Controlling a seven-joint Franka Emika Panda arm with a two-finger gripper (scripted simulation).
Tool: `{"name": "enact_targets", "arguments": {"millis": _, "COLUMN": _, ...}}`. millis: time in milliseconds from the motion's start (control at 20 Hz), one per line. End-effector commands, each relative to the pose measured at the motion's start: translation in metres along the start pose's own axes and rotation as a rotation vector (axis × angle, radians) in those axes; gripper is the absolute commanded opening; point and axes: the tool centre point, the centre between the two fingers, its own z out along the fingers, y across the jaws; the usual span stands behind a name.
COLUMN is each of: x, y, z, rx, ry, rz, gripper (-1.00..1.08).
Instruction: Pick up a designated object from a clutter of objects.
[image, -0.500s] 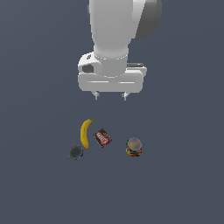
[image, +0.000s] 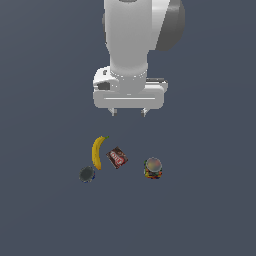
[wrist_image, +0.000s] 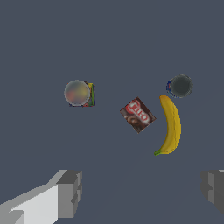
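Note:
The small dark can (image: 87, 174) sits on the grey floor at the exterior view's left, just below the banana's end; in the wrist view the can (wrist_image: 180, 85) shows a dark grey top and a blue edge. The yellow banana (image: 97, 151) lies beside it, also seen in the wrist view (wrist_image: 171, 125). The brown-red packet (image: 117, 157) lies in the middle, as the wrist view (wrist_image: 138, 114) shows. The multicoloured jar (image: 153, 168) stands at the right, with its pale lid in the wrist view (wrist_image: 78, 93). My gripper (image: 129, 112) hangs open and empty high above the clutter, fingers (wrist_image: 70, 192) wide apart.
The floor (image: 210, 200) is a flat dark grey plane around the four objects. The arm's white body fills the upper middle of the exterior view.

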Motion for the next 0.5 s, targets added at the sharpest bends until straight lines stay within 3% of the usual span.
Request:
{"name": "enact_targets", "arguments": {"millis": 0, "x": -0.003, "y": -0.003, "z": 0.003, "rx": 0.004, "ry": -0.012, "rz": -0.002, "gripper": 1.00}}
{"name": "enact_targets", "arguments": {"millis": 450, "x": 0.007, "y": 0.005, "z": 0.010, "rx": 0.005, "ry": -0.007, "rz": -0.004, "gripper": 1.00}}
